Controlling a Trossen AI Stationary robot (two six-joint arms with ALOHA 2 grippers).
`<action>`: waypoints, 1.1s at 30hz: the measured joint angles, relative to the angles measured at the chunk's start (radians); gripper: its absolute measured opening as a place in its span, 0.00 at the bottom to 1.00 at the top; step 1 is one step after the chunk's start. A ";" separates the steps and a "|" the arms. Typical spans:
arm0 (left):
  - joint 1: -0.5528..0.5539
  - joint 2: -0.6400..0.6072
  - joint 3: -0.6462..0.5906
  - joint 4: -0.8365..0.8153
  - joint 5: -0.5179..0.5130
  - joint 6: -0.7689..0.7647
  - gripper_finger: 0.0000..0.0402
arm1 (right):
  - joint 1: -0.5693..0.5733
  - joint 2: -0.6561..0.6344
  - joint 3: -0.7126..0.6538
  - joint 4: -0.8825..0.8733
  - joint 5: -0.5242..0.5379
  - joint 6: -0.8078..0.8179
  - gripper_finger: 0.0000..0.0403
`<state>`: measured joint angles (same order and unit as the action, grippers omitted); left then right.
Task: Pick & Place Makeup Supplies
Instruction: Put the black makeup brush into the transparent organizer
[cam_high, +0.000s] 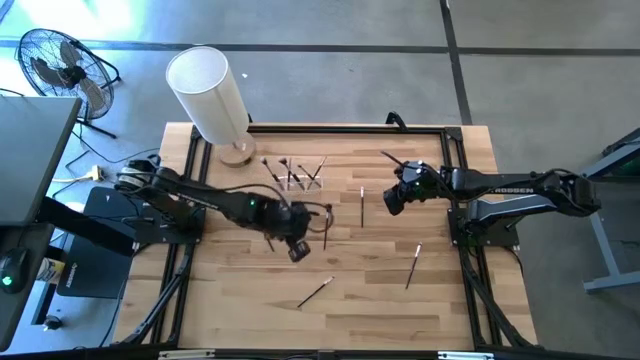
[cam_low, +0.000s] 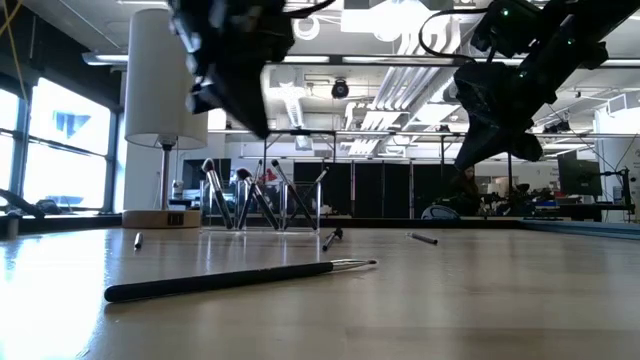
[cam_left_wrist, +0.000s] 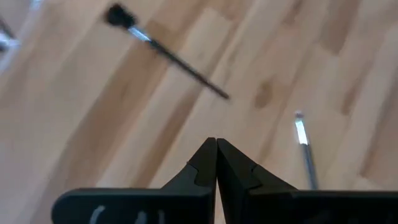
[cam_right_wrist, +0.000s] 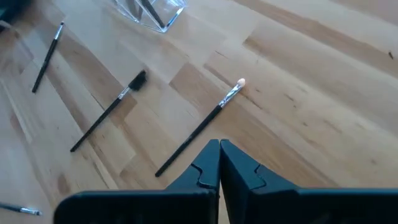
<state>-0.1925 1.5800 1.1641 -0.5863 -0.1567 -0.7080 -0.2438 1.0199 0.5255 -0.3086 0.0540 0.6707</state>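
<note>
Several thin makeup brushes lie flat on the wooden table: one near the near edge (cam_high: 315, 292) (cam_low: 240, 278), one right of it (cam_high: 412, 265), and two at mid-table (cam_high: 362, 205) (cam_high: 327, 228). More stand leaning in the clear holder (cam_high: 295, 175) (cam_low: 265, 205). My left gripper (cam_high: 298, 248) (cam_left_wrist: 216, 149) hovers shut over mid-table, above a dark-tipped brush (cam_left_wrist: 165, 53) and a silver-ferruled one (cam_left_wrist: 305, 146). My right gripper (cam_high: 392, 200) (cam_right_wrist: 219, 149) hangs shut above a pale-tipped brush (cam_right_wrist: 202, 127), with a dark-headed brush (cam_right_wrist: 106, 118) beside it. Neither gripper holds anything.
A tall white cylinder on a wooden base (cam_high: 212, 95) (cam_low: 160, 90) stands at the far left corner, next to the holder. One more brush (cam_high: 390, 158) lies under my left arm. A black frame (cam_high: 340, 128) runs along the table's far and side edges. A fan (cam_high: 60, 65) stands off the table.
</note>
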 joint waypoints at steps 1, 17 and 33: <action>-0.011 -0.003 -0.015 0.025 0.003 -0.012 0.00 | 0.014 0.000 0.000 -0.002 0.010 0.020 0.01; -0.070 -0.305 -0.398 0.127 0.013 -0.088 0.00 | 0.343 0.301 0.314 -0.552 0.198 0.556 0.00; -0.070 -0.349 -0.415 0.118 0.015 0.031 0.00 | 0.533 0.328 0.124 -0.673 0.004 1.237 0.10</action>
<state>-0.2623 1.2312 0.7496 -0.4684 -0.1413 -0.6775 0.2893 1.3479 0.6495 -0.9817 0.0575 1.9074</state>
